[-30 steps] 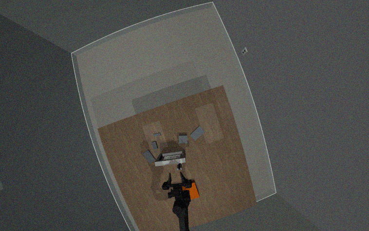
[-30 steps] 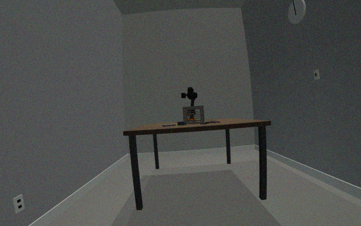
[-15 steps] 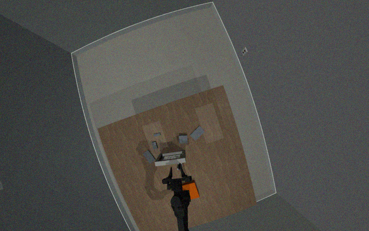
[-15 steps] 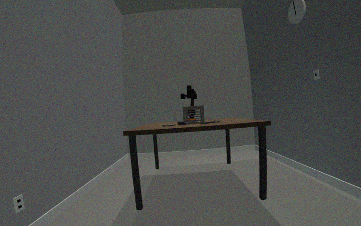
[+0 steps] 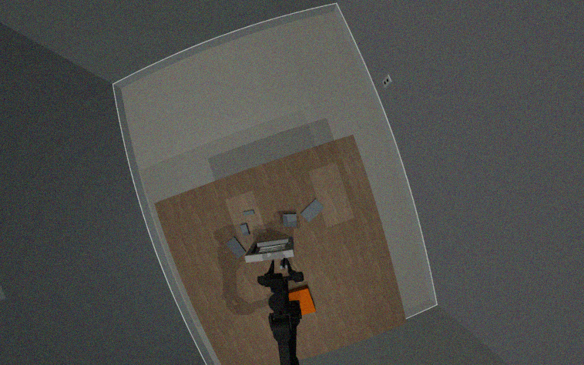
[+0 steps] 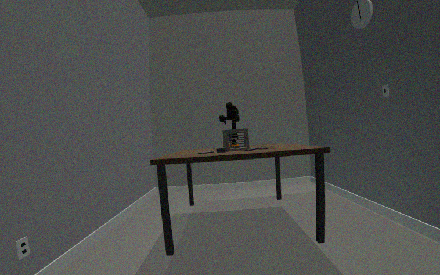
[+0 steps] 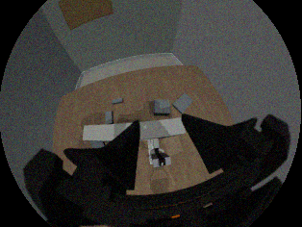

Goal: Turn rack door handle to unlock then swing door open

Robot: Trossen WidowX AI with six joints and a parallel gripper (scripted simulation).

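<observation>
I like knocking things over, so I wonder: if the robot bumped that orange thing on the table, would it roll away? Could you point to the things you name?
Probably not: the orange block [image 5: 307, 300] looks flat-sided with straight edges, so it would likely slide. It also seems low and broad from above, so tipping looks unlikely.
</observation>
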